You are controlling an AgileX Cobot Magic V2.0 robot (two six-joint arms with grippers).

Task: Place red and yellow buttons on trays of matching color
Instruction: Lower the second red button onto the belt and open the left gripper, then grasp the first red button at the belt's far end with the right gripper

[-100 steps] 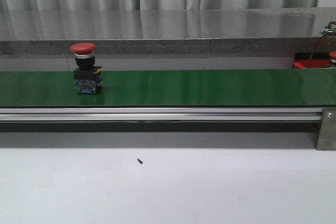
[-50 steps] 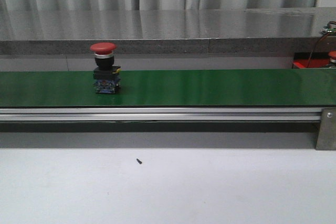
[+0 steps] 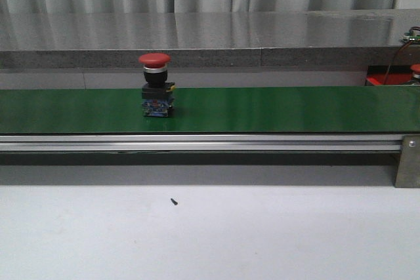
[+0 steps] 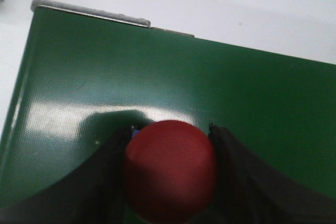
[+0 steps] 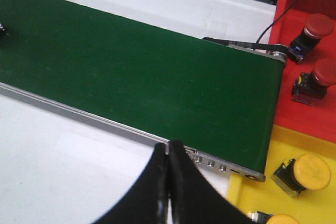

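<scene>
Red button (image 3: 156, 86) stands upright on the green belt (image 3: 275, 109), left of the middle, well apart from the red tray (image 5: 294, 3) and yellow tray (image 5: 320, 142) at the belt's right end. Your left end effector (image 4: 170, 128) has its fingers spread either side of a red cap (image 4: 170, 174); you cannot tell whether they pinch it. Your right end effector (image 5: 168, 150) is pressed together on nothing, over the belt's near edge. Watch the risks: the cap is domed and smooth, so a high grip may slip off; a sideways nudge could topple this tall, narrow button; a late closing on a running belt would miss it
</scene>
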